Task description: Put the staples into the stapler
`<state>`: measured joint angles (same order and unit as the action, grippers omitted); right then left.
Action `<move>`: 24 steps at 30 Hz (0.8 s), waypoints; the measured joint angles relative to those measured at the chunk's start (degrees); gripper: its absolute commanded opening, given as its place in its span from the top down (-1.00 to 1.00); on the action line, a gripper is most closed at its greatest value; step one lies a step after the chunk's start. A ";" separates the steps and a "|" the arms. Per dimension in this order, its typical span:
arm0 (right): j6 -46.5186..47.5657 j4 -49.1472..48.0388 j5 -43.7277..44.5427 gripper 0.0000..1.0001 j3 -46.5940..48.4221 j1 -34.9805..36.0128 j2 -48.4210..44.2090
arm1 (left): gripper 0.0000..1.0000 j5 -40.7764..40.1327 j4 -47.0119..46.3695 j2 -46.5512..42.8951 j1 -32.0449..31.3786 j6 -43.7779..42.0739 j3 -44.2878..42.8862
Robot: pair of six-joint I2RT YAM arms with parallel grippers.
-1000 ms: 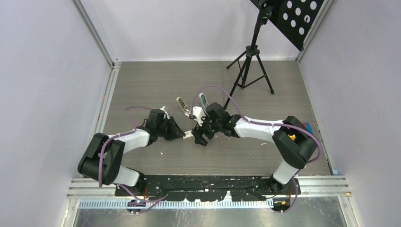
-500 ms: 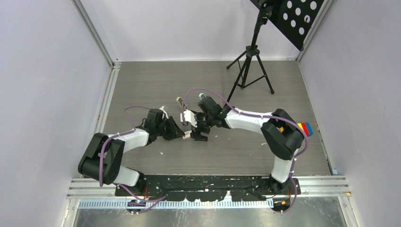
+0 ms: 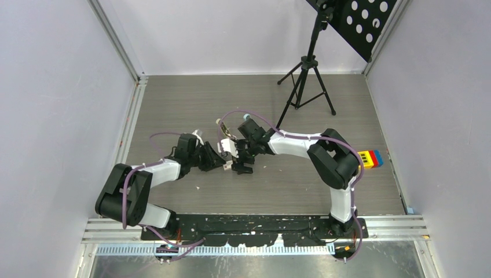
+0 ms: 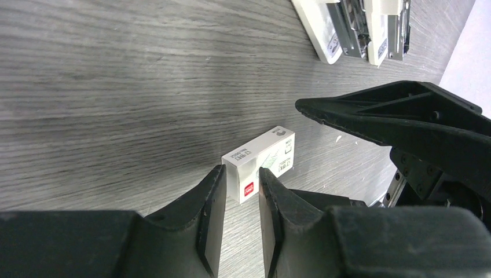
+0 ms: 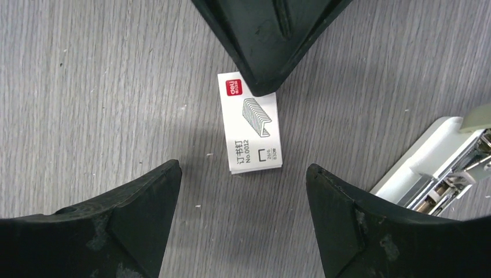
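The staples box (image 5: 250, 124), small and white with a red mark, lies flat on the grey table; it also shows in the left wrist view (image 4: 267, 152) and the top view (image 3: 229, 165). My left gripper (image 4: 242, 169) is part open at the box's red-marked end, in the top view (image 3: 223, 163). My right gripper (image 5: 243, 167) is wide open just above the box's other end, one finger on each side and not touching; it shows in the top view (image 3: 241, 165). An opened white stapler (image 5: 431, 174) lies just right of the box.
Two staplers lie side by side beyond the box (image 4: 353, 26), also in the top view (image 3: 222, 125). A black tripod (image 3: 301, 81) stands at the back right. A coloured block (image 3: 369, 158) sits at the right edge. Walls close in on both sides.
My right arm has turned and lowered its open gripper over the staples box, close to the left gripper. The left gripper has barely moved.
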<state>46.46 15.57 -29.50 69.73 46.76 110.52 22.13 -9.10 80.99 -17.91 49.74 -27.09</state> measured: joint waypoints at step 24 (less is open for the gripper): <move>0.35 4.94 -2.23 -0.11 6.49 0.15 5.05 | 0.47 -0.13 -16.13 -0.28 0.48 15.02 10.14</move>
<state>46.81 20.51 -31.73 76.23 46.92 115.57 22.00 -25.23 80.71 -17.43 64.75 -16.95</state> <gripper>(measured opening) 0.591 0.276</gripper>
